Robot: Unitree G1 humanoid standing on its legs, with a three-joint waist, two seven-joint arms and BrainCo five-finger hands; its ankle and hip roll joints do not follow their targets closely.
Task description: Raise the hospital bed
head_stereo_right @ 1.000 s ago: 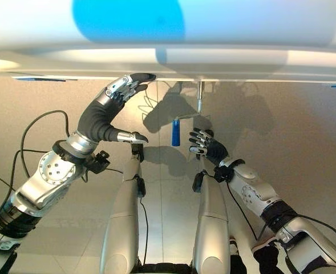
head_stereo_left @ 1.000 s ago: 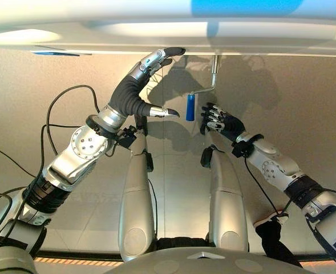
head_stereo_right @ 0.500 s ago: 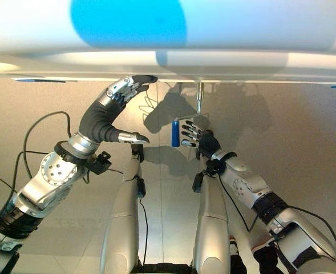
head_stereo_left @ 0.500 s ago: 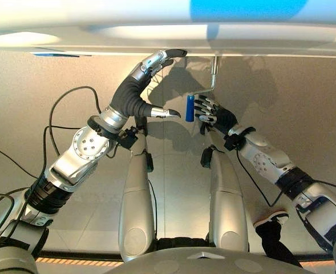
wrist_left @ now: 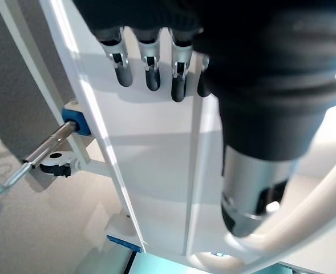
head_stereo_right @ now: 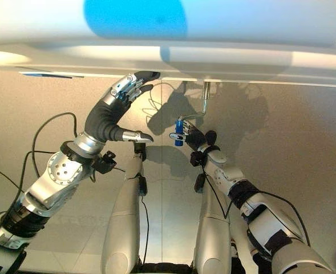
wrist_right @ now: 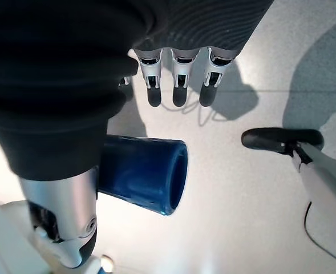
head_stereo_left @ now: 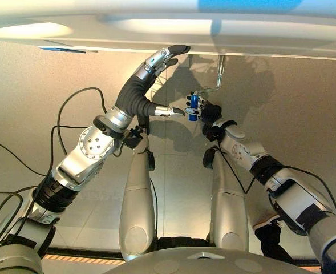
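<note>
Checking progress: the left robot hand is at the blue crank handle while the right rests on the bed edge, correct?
No, the sides are swapped. In the left eye view the right robot hand is at the blue crank handle, and the left robot hand rests on the bed edge.

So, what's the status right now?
Left robot hand open, fingers on bed frame. Right robot hand open, at blue crank handle, not gripping yet. Nothing blocking.
</note>
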